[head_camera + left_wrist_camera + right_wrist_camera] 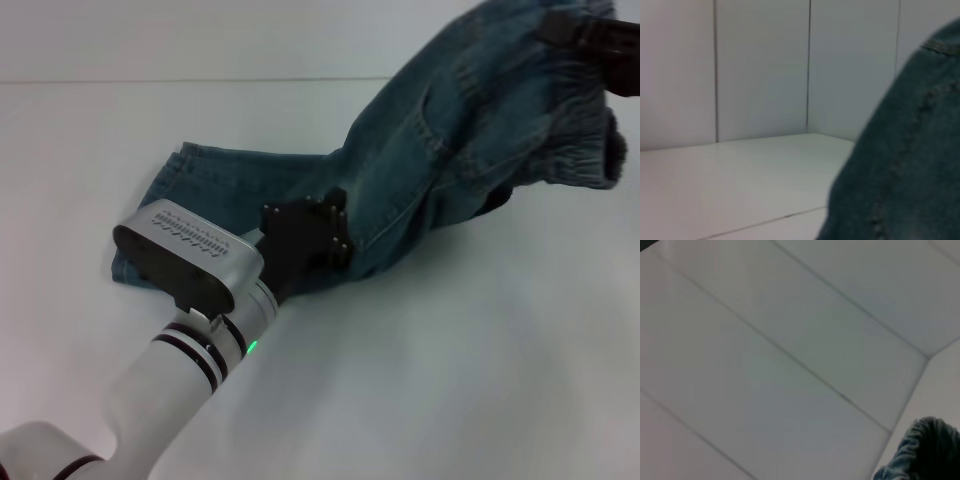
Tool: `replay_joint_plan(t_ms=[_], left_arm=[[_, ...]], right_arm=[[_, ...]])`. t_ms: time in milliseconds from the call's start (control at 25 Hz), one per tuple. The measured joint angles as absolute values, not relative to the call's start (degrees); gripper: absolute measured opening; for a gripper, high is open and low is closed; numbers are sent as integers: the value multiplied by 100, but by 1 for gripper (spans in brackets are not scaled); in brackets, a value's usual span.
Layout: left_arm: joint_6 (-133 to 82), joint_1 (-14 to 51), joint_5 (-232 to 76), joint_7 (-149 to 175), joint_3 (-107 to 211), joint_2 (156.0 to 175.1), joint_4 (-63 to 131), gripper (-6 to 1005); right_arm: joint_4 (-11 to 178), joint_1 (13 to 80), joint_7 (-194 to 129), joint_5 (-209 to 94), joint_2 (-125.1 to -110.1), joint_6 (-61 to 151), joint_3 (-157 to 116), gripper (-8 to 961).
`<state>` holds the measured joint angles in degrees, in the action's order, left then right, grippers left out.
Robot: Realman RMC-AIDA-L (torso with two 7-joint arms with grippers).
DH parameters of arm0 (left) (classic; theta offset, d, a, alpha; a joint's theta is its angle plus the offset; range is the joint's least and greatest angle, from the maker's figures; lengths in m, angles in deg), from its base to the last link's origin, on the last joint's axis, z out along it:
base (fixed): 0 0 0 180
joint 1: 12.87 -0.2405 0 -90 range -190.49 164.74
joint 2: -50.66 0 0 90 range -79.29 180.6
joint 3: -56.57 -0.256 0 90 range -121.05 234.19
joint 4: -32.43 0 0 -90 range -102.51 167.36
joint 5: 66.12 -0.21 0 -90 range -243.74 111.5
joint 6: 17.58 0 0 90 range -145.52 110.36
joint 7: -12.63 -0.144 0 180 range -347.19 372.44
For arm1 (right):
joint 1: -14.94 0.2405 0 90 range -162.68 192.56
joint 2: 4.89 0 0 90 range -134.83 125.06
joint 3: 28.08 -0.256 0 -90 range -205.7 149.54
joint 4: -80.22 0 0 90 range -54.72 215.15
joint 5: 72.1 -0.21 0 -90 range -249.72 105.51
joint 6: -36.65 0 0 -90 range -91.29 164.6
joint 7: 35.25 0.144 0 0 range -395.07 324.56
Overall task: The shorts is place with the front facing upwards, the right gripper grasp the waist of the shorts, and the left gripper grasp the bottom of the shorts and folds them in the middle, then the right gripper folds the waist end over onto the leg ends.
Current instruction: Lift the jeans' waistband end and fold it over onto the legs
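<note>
Denim shorts (440,130) lifted by right pincer (590,40) clamping waist; left pincer (310,240) (head view only) grips middle.

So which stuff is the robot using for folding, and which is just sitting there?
Part of the job:
- denim shorts, waist end lifted
- right gripper at the waist
- left gripper at the middle

Just there:
- white table
- nothing else lying about

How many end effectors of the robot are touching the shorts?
2. The left end effector is at the middle of the shorts, low on the table. The right end effector holds the waist, lifted at upper right.
</note>
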<state>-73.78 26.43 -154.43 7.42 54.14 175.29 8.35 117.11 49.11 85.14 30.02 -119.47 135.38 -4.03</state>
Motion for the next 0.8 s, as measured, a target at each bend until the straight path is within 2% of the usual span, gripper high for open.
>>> replay_joint_plan(t_ms=[160,560,800], left_arm=[[-7279,2671,-15728,740,5445,17529,704,0],[-7185,2759,-16343,745,5464,17528,303,1],[-7017,2795,-16530,750,5497,17529,200,1]], right_arm=[[11718,5148,8629,3027,-11955,13492,-27,133],[11737,5582,8877,3056,-11739,13106,771,133],[11739,5873,8948,3187,-11709,12896,1151,133]])
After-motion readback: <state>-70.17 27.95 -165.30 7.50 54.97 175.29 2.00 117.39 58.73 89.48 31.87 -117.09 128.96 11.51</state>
